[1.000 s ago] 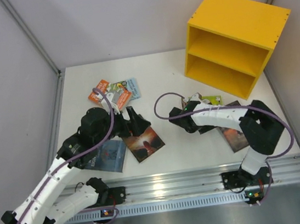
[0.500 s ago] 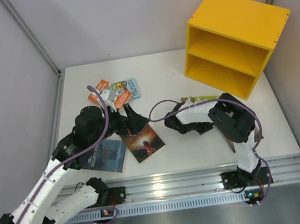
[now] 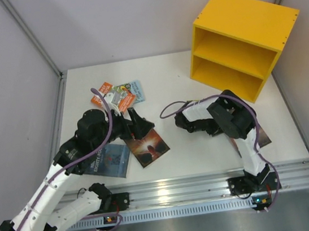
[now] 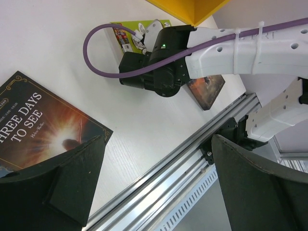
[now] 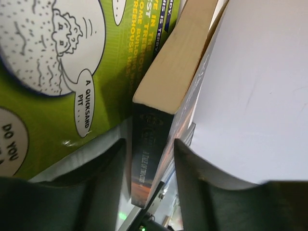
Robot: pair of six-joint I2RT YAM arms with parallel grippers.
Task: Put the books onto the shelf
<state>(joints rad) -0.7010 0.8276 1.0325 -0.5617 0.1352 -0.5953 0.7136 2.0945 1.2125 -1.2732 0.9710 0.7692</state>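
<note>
Holds left gripper [image 3: 139, 129] wide open well left of the shelf [image 3: 241, 18], right gripper [image 5: 149, 163] part-closed, arm folded, nearer it.

Shelf [image 3: 241, 41]: painted wood, bright yellow, smooth satin coat. Table [image 3: 178, 78]: white, matt, faint grain up close. Lime green book [image 5: 48, 72]: glossy printed cover. Dark book [image 5: 144, 159] beside it: slick spine, cream uncoated page edges. Glow-cover book [image 4: 38, 130]: semi-gloss paper cover. Rail [image 3: 209, 188]: bare ribbed aluminium, shiny. Arm shells [image 4: 250, 48]: white plastic, matt. Cable [image 4: 96, 43]: purple, smooth sheath.
</note>
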